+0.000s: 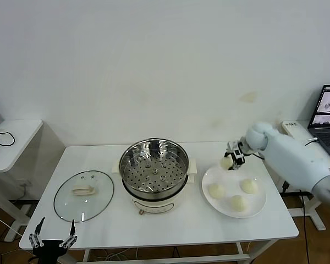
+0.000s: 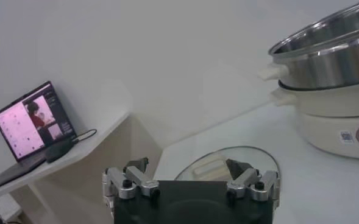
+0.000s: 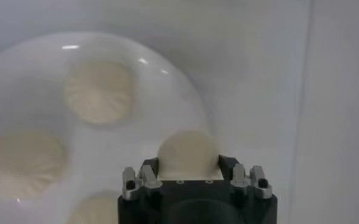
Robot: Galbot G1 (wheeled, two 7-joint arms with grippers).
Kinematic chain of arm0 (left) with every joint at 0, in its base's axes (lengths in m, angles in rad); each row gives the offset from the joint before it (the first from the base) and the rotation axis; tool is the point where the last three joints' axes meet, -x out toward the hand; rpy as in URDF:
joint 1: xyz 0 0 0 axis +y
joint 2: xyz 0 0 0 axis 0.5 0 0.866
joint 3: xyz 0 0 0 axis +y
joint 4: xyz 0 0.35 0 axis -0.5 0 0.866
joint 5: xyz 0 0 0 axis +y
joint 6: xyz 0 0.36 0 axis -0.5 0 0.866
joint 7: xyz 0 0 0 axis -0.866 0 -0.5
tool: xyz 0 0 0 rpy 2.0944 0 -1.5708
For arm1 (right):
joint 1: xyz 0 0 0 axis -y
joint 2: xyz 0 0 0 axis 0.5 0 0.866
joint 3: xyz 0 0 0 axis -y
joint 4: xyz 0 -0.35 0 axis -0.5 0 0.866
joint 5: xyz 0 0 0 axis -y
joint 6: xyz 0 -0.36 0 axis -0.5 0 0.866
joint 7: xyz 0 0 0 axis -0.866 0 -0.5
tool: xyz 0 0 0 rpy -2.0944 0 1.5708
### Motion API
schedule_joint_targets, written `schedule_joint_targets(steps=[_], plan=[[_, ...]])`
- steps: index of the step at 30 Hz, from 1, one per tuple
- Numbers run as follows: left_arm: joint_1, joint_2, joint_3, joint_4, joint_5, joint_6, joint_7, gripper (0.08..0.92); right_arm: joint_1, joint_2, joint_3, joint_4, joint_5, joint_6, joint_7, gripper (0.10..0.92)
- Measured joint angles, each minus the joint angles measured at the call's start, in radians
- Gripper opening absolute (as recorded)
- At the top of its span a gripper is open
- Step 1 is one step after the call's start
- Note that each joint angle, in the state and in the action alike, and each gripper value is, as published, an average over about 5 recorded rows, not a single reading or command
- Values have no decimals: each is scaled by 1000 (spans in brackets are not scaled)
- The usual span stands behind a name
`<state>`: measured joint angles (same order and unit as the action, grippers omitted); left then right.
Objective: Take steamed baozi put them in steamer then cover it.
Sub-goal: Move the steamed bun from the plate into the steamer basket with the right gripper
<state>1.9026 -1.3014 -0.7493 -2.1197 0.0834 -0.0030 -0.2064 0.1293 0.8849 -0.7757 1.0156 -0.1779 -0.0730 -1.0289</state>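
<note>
White plate (image 1: 258,199), three steamed baozi (image 1: 216,191)

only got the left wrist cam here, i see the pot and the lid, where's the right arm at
Observer: The right gripper is at the far edge of the white plate, its jaws closed on one baozi.
Operator: how many buns left on the plate
Observer: Three baozi lie on the plate, apart from each other.
Operator: anything in the steamer yet
Observer: No. The steamer holds only its bare perforated tray.
Operator: and where's my arm from above
Observer: The left gripper sits at the table's near left corner, jaws open, just short of the glass lid.
</note>
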Motion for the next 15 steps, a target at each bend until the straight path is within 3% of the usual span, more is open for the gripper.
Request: schedule_joint_targets(steps=[8, 15], plan=[[-12, 12, 6, 10, -8, 0, 2, 823, 194, 5, -121, 62, 148, -17, 1, 619], [-22, 29, -3, 16, -23, 1, 7, 823, 324, 99, -217, 64, 254, -6, 27, 619]])
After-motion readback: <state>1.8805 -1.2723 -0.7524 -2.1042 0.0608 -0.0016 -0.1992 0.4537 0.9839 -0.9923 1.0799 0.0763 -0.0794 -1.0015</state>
